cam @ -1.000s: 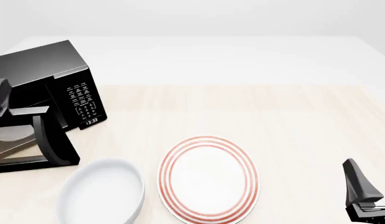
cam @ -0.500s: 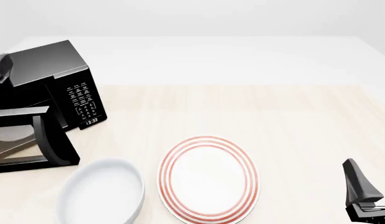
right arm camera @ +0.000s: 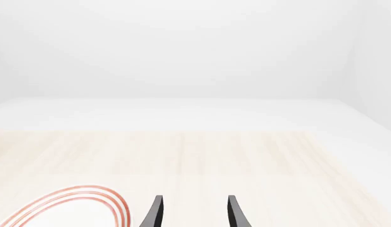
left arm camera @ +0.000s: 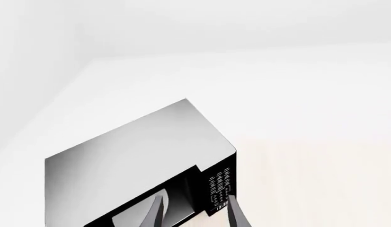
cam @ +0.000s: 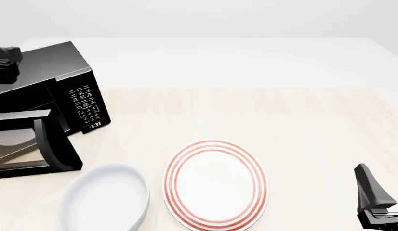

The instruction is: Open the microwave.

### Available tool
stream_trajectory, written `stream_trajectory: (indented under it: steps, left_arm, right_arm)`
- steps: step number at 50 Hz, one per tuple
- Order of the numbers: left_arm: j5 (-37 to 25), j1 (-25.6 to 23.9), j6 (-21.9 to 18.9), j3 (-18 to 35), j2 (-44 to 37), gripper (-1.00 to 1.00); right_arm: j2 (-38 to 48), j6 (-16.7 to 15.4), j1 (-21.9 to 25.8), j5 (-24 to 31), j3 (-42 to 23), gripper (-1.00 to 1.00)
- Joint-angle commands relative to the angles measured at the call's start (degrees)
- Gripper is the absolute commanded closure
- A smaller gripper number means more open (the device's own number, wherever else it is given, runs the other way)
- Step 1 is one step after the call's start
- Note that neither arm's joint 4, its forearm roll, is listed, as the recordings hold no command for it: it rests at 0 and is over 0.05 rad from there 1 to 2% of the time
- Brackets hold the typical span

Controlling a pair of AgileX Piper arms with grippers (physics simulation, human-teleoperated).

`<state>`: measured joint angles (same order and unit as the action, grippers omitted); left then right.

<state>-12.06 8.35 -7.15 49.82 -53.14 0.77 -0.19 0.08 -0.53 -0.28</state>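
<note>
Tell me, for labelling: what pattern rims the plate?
Concentric red rings on the white plate, clearest in the front view.

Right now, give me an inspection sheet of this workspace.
Surface: pale wood table, white beyond its far edge.
Job's things: microwave far left, door swung open toward the camera, keypad lit.
Clutter: white bowl beside red-ringed plate, both near the front edge.
Grippers: left gripper open, above the microwave, holding nothing; right gripper open, low at the front right, holding nothing.
Cables: nothing seen.
Surroundings: plain white backdrop.
</note>
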Motion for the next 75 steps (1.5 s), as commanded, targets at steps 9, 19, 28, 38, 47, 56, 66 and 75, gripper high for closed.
stream_trajectory:
  steps: [9,19,28,38,47,56,66,75]
  left_arm:
    - [-8.1,0.1,2.9,5.9,-4.2,-1.0]
    - [-11.4,1.5,1.8,7.5,-5.0,-1.0]
    - [-15.4,0.3,1.1,11.5,-8.0,-1.0]
    - [-18.2,-2.5,2.8,13.8,-11.9,-1.0]
    - [-19.5,-2.8,2.8,15.3,-15.1,-1.0]
    - [-20.7,-1.8,3.4,14.7,-14.8,-1.0]
    - [-20.8,-0.3,3.9,13.7,-14.6,-1.0]
    - [-20.9,0.9,4.2,13.1,-15.0,-1.0]
  right_arm:
    - [0.0,0.0,0.0,0.0,0.0,-1.0]
    - [0.0,0.0,0.0,0.0,0.0,-1.0]
    - [0.0,0.0,0.0,0.0,0.0,-1.0]
    - [0.0,-0.1,0.0,0.0,0.0,-1.0]
    - [-0.2,0.0,0.1,0.3,-0.1,-1.0]
    - [-0.3,0.0,0.1,0.3,-0.1,-1.0]
    - [-0.3,0.0,0.1,0.4,-0.1,-1.0]
    - [-0.3,0.0,0.1,0.4,-0.1,-1.0]
